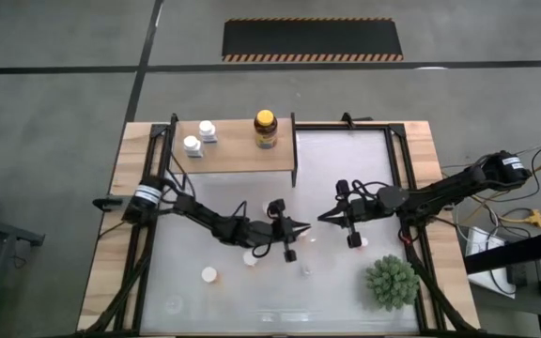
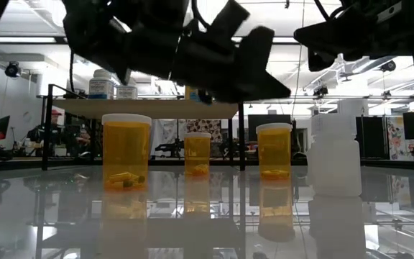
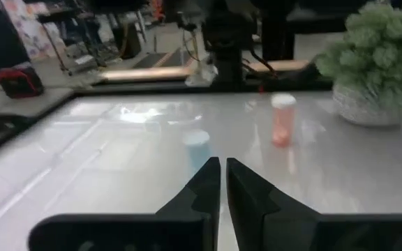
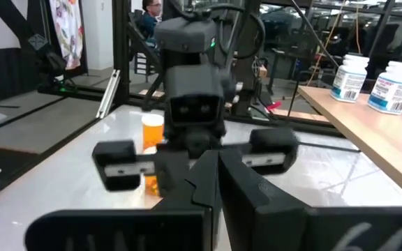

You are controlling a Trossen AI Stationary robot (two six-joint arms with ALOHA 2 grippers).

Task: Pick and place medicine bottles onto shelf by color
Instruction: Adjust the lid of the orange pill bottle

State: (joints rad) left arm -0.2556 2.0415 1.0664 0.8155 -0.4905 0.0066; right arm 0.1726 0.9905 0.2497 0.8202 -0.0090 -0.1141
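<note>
The left gripper [image 1: 301, 226] hangs over the middle of the white tabletop [image 1: 346, 282] with its fingers [image 3: 208, 183] pressed together on nothing, and the right gripper [image 1: 325, 218] faces it from just beside, tip toward tip, its fingers likewise together and empty. Just behind the left gripper's tip stands one orange pill bottle [image 1: 275, 207], two more [image 1: 250, 258] [image 1: 209, 275] stand beside that arm's wrist, and a white bottle [image 3: 197, 148] stands just ahead of its fingertips. Well beyond both grippers, the light-wood shelf [image 1: 238, 155] carries two white bottles [image 1: 200, 138] and the yellow-capped amber jar [image 1: 266, 129], while the spiky green plant [image 1: 390, 282] sits near the right arm.
</note>
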